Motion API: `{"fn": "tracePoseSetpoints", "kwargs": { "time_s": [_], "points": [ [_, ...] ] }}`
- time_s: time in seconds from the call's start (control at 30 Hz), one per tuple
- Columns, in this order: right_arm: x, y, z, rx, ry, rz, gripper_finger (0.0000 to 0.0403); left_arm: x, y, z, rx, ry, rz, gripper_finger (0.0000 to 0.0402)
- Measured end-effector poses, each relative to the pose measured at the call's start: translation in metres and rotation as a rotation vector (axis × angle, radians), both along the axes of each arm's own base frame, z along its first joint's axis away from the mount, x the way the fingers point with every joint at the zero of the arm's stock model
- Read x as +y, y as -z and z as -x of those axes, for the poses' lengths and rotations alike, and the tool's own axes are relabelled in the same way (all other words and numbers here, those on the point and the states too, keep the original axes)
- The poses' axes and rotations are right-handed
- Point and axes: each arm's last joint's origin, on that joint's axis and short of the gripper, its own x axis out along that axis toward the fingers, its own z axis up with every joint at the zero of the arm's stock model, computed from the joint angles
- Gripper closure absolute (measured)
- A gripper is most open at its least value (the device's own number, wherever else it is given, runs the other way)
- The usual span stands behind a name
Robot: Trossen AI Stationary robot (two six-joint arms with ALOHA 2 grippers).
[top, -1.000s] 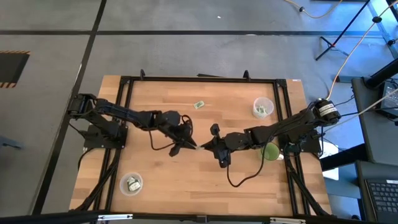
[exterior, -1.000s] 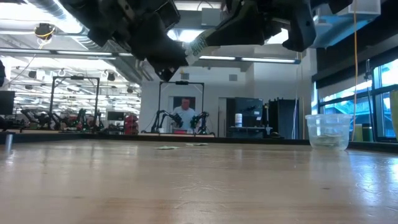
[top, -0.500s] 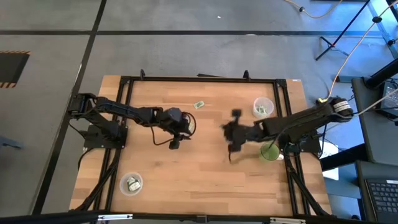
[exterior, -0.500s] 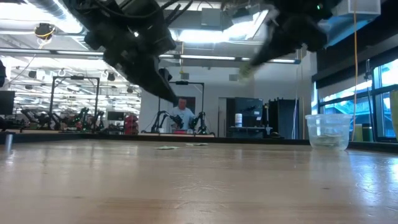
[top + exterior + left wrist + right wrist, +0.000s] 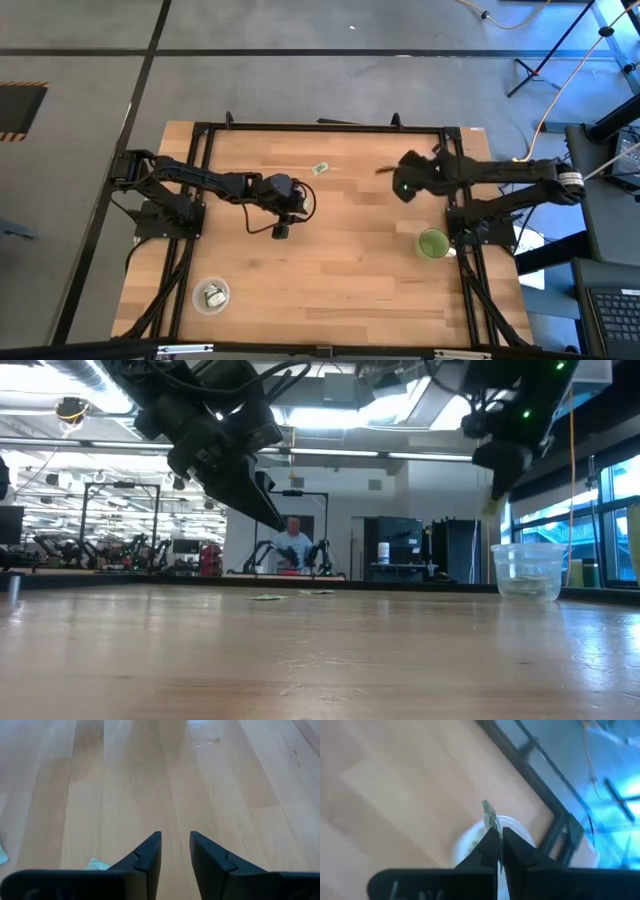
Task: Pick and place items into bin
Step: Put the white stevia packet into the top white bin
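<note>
My right gripper is shut on a small pale green and white packet. It hangs high over the clear cup that stands at the table's far right. In the high view the packet is hidden below that gripper. My left gripper stands open above bare wood left of the middle, with nothing between its fingers. One loose packet lies flat near the far edge. My right gripper pinches one end of the packet between its two fingers. The rest of the packet sticks out past the fingertips. The fingers slant downward from the table's right side. The packet is lifted clear, above the cup.
A green cup stands at the right edge. A clear cup holding packets sits near the front left. A black frame rail runs around the table. Another packet's corner shows beside my left fingers.
The two grippers met at the table's middle with the packet between them. My right gripper has since swung toward the far right and turned, carrying the packet over the clear cup. My left gripper has drawn back slightly toward the left, tipped further down, and no longer touches the packet.
</note>
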Motion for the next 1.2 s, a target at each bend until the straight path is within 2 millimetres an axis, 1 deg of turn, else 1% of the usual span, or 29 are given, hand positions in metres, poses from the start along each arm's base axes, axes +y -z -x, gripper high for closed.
{"fn": "tracePoseSetpoints", "kwargs": {
  "time_s": [0.13, 0.23, 0.37, 0.57, 0.8, 1.2],
  "points": [
    [-0.015, 0.004, 0.006, 0.045, 0.103, -0.029, 0.0393, 0.0, 0.0, 0.0, 0.004, -0.016, 0.019, 0.0309],
    [-0.023, 0.013, 0.013, 0.081, 0.151, -0.052, 0.0393, -0.002, 0.001, 0.001, 0.015, -0.025, 0.033, 0.0309],
    [-0.028, 0.028, 0.02, 0.116, 0.183, -0.123, 0.0393, -0.003, 0.001, 0.001, 0.014, -0.02, 0.034, 0.0307],
    [-0.032, 0.047, 0.031, 0.166, 0.22, -0.141, 0.0392, -0.003, 0.001, 0.001, 0.013, -0.015, 0.029, 0.0311],
    [-0.034, 0.046, 0.028, 0.15, 0.201, -0.135, 0.0389, -0.003, 0.001, 0.001, 0.013, -0.015, 0.029, 0.0309],
    [-0.034, 0.046, 0.027, 0.145, 0.202, -0.134, 0.0333, -0.003, 0.001, 0.001, 0.013, -0.014, 0.029, 0.0313]
  ]
}}
